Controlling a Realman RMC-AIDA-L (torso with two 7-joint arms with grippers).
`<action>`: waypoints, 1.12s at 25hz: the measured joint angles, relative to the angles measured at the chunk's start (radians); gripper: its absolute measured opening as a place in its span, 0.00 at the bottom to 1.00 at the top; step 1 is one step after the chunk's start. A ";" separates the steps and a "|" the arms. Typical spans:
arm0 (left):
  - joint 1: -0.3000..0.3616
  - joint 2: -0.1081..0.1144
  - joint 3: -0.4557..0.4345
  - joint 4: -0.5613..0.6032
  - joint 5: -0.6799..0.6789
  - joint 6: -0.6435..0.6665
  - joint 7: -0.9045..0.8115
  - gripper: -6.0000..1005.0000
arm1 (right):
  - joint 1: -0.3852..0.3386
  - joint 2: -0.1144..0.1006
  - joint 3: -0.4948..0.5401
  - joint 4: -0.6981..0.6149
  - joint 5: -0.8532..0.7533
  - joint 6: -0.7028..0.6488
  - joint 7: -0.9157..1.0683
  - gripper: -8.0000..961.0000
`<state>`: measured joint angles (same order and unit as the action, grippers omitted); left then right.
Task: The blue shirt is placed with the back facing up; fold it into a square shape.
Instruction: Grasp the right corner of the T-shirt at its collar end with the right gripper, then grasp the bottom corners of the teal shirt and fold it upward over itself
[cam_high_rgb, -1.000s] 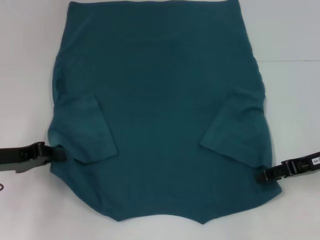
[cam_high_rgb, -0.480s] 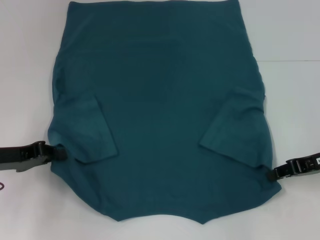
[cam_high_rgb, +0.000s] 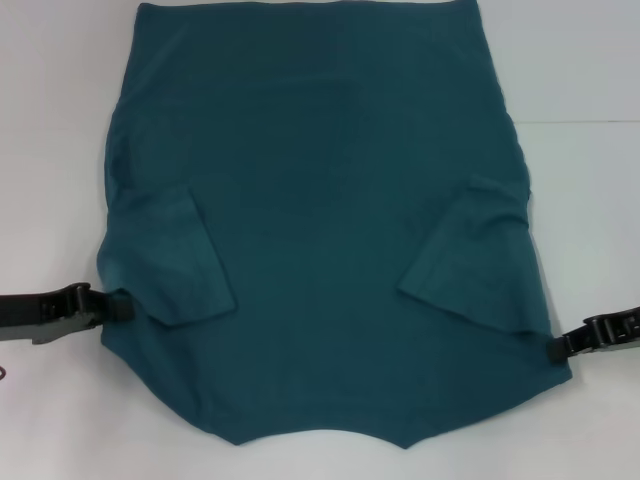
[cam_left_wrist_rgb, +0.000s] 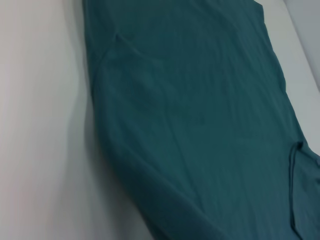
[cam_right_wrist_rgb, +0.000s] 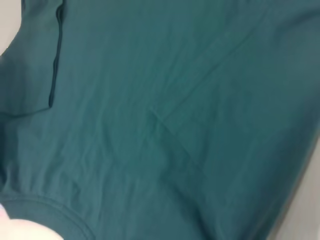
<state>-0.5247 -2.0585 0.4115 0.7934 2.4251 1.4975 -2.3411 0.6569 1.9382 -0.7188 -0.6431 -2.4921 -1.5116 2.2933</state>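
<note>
The blue shirt lies flat across the white table, its collar end nearest me and its hem at the far edge. Both short sleeves are folded inward onto the body, the left sleeve and the right sleeve. My left gripper lies low at the shirt's left edge, touching the cloth just below the folded sleeve. My right gripper sits at the shirt's right edge, its tip just at the fabric's border. Each wrist view is filled by the shirt, and neither shows the grippers.
The white table shows bare strips to the left and right of the shirt and a narrow band at the near edge. A faint seam line crosses the table on the right.
My right gripper has drawn back to the right, from over the shirt's edge to its border. The left gripper and the shirt have hardly moved.
</note>
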 joint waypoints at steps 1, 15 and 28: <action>0.000 0.003 -0.001 0.002 0.000 0.011 0.006 0.03 | -0.001 -0.004 0.005 -0.001 0.000 -0.009 0.000 0.03; 0.027 0.034 0.003 0.085 0.100 0.330 0.039 0.03 | -0.031 -0.050 0.020 -0.004 -0.051 -0.227 0.009 0.03; -0.029 0.053 0.007 0.046 0.150 0.315 0.000 0.03 | -0.028 -0.035 0.126 -0.006 -0.008 -0.192 0.025 0.03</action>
<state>-0.5534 -2.0056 0.4182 0.8392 2.5756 1.8125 -2.3411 0.6289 1.9036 -0.5931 -0.6489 -2.5003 -1.7040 2.3183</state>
